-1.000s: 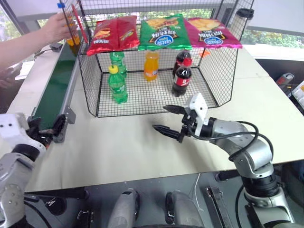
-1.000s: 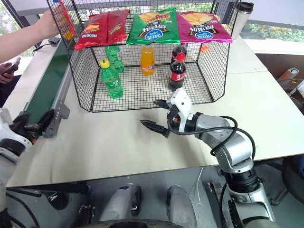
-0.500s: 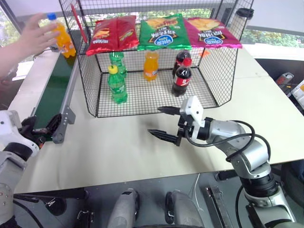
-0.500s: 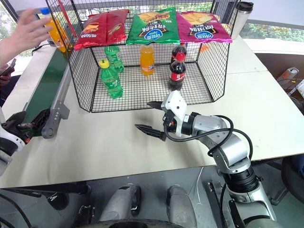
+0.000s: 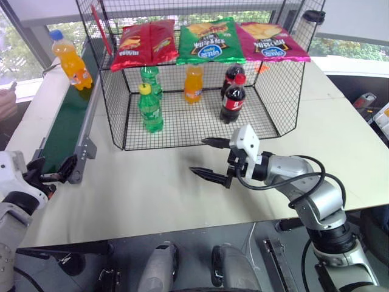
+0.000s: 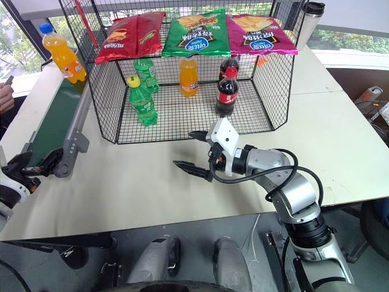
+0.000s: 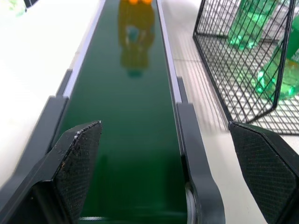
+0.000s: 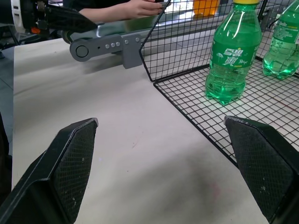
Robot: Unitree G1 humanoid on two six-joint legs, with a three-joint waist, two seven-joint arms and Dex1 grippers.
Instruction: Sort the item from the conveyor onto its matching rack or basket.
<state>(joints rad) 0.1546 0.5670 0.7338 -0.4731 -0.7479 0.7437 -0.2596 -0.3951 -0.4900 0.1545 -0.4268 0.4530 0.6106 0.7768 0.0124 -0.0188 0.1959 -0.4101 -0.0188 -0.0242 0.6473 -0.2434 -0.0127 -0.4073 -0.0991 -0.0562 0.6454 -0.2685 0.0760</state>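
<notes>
Left eye view, your stock as it lies. One orange soda bottle [image 5: 71, 60] with a blue cap: upright at the far end of the conveyor [image 5: 68, 128], alone on the green belt, touched by neither gripper. One conveyor: runs along your left side of the table [image 5: 152, 188], its near roller end just ahead of your left gripper [image 5: 53, 170]. One black wire basket [image 5: 182, 131]: stands on the table just to the right of the conveyor, open toward you. Inside it you have two green bottles [image 5: 150, 107], one orange bottle [image 5: 193, 84] with no blue cap, and two cola bottles [image 5: 233, 99], all upright. On the sloped shelf above lie three chip bags [image 5: 210, 40]: red, green and pink, side by side.

Your left gripper: fingers spread wide and empty, lined up with the near end of the belt; in the left wrist view the belt runs between the two fingers [image 7: 77, 156]. Your right gripper [image 5: 209, 159]: fingers spread wide and empty, hanging over bare table in front of the basket, pointing toward the conveyor. A person's hand [image 8: 140, 8] shows in the right wrist view, beyond the conveyor's end.
</notes>
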